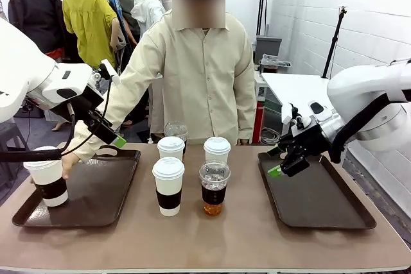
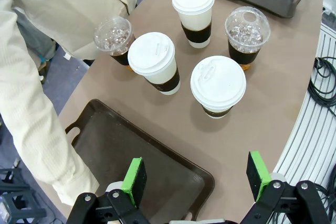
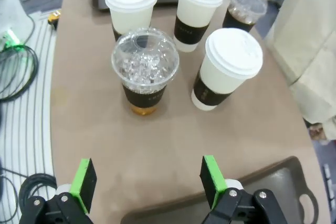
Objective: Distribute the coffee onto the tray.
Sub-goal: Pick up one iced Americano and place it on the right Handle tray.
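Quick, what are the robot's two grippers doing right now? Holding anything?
Left gripper: open, holding nothing.
Right gripper: open, holding nothing.

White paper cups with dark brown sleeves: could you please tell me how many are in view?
4: one white cup on the left brown tray, three at the middle of the tan table.
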{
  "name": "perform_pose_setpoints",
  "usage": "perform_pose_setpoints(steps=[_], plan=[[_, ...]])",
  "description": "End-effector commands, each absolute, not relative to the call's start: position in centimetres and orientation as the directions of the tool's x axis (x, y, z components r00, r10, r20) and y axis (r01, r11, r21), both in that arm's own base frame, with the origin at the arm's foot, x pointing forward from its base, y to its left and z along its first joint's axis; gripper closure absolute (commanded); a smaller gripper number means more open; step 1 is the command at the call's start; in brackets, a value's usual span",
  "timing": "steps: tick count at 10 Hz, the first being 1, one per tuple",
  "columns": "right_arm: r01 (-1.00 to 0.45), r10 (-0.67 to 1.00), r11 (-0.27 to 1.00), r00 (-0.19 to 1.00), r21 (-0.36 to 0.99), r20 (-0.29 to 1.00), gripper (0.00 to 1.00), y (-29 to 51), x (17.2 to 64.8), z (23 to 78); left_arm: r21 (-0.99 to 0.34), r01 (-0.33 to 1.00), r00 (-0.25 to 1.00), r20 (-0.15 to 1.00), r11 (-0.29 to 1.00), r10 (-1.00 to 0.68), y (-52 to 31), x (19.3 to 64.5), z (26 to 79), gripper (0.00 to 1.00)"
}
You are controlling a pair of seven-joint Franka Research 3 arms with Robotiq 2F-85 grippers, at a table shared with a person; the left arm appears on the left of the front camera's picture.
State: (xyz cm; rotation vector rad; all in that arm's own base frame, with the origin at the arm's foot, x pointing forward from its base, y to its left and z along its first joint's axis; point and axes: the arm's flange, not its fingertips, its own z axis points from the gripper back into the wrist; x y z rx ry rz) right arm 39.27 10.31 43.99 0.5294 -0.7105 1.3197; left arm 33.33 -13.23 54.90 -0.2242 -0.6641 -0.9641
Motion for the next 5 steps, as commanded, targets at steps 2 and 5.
perform_pose_setpoints(steps=[2, 5], plan=[[-0.982, 0.678, 0.185, 0.094, -0.045, 0.729, 0.00, 10.31, 39.27, 43.99, 0.108, 0.819, 0.393, 0.610, 0.564, -0.688, -13.16, 33.34, 54.94, 0.00], [-0.982, 0.678, 0.185, 0.094, -0.045, 0.729, 0.00, 10.31, 39.27, 43.99, 0.108, 0.819, 0.393, 0.610, 0.564, -0.688, -13.16, 33.34, 54.94, 0.00]])
